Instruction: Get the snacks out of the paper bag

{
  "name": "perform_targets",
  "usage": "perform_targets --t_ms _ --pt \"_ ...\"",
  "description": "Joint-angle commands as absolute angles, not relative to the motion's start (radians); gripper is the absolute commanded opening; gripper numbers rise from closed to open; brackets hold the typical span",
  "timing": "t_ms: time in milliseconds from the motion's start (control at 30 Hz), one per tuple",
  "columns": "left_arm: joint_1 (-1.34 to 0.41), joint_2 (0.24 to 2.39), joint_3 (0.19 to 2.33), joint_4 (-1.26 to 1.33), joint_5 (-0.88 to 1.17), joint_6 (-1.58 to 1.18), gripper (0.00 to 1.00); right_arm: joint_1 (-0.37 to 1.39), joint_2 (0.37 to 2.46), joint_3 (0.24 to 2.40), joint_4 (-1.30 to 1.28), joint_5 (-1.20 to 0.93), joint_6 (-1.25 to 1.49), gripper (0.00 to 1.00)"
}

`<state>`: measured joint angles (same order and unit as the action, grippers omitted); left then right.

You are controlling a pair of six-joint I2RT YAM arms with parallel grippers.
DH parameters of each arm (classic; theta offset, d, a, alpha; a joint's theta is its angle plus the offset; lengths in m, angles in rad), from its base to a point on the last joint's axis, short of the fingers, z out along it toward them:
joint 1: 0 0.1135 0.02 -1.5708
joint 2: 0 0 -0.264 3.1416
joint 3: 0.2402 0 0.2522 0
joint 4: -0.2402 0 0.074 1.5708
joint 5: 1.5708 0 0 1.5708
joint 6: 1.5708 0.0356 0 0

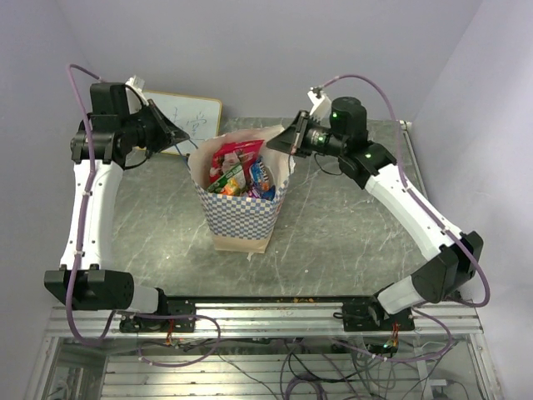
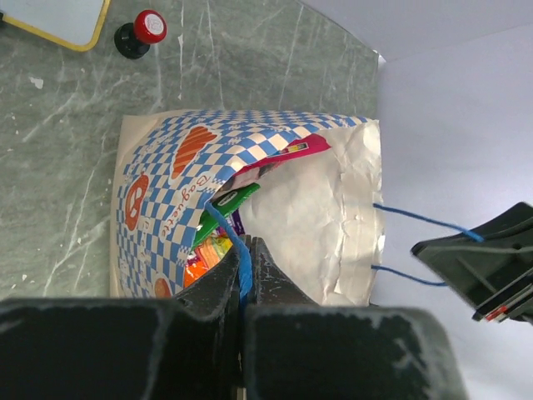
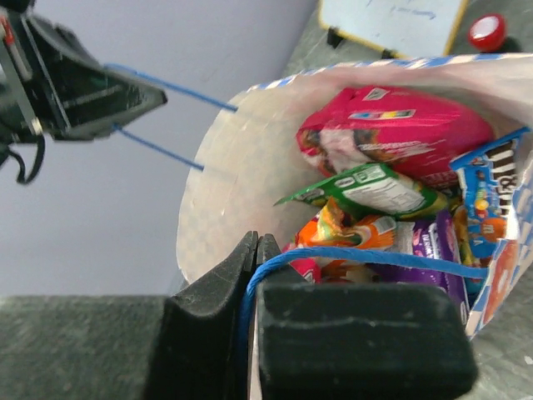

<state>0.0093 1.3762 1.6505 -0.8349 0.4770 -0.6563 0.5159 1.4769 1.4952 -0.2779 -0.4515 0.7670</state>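
Grey-green marbled stone makes up the worktop (image 1: 350, 225), closed in by pale lilac walls behind and to both sides. Near its middle, between the two arms, the paper bag (image 1: 241, 218) stands upright with its mouth wide open: cream paper above, a blue-and-white checkered band below, orange logos on the side.

All the snacks are inside the bag, none on the worktop. A large pink-red packet (image 3: 400, 125) lies uppermost toward the back of the opening. Just below it a green packet (image 3: 375, 190) lies slanted, and an orange-yellow one (image 3: 350, 233) is tucked under that. A purple packet (image 3: 433, 250) sits deeper in, beside a blue packet (image 3: 491, 183) that stands on edge against the bag's wall.

Each arm has one of the bag's thin blue cords. The left jaws are clenched on the left cord handle (image 2: 237, 254) at the bag's left rim. The right jaws are pinched tight on the right cord handle (image 3: 366, 254), which runs taut across the bag's mouth in the right wrist view. Only the left cord is drawn outward.

A framed whiteboard (image 1: 190, 118) with faint scribbles rests at the back left, against the wall. Just beside it sits a small red-and-black knob (image 2: 141, 32) — well apart from the bag. Along the near edge runs an aluminium rail (image 1: 266, 315) with loose cables beneath.
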Motion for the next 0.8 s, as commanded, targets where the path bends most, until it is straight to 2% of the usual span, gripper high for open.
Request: perform_targets --t_ms 0,267,433,467,533,600,633,667,767 --pt "0.038 1.387 1.812 -0.8 0.477 -0.684 0.07 0.61 1.516 1.568 -0.274 -0.51 0.703 0.0" --pt "0.126 1.468 1.988 -0.797 0.537 -0.703 0.07 0.701 1.613 1.646 -0.225 -0.465 0.748 0.0" --pt "0.132 1.412 1.847 -0.659 0.621 -0.782 0.07 0.7 1.601 1.595 -0.268 -0.413 0.773 0.01" --pt "0.132 1.391 1.797 -0.612 0.639 -0.808 0.07 0.696 1.592 1.583 -0.282 -0.396 0.784 0.07" --pt "0.133 1.345 1.698 -0.526 0.669 -0.853 0.07 0.676 1.57 1.568 -0.309 -0.383 0.823 0.3" --pt "0.132 1.322 1.65 -0.467 0.699 -0.894 0.07 0.654 1.539 1.557 -0.346 -0.366 0.859 0.63" --pt "0.133 1.317 1.636 -0.452 0.711 -0.903 0.07 0.643 1.521 1.558 -0.375 -0.354 0.87 0.83" --pt "0.132 1.315 1.629 -0.446 0.722 -0.907 0.07 0.63 1.504 1.563 -0.406 -0.339 0.884 0.98" --pt "0.132 1.314 1.617 -0.467 0.75 -0.895 0.07 0.576 1.473 1.602 -0.531 -0.305 0.962 1.0"
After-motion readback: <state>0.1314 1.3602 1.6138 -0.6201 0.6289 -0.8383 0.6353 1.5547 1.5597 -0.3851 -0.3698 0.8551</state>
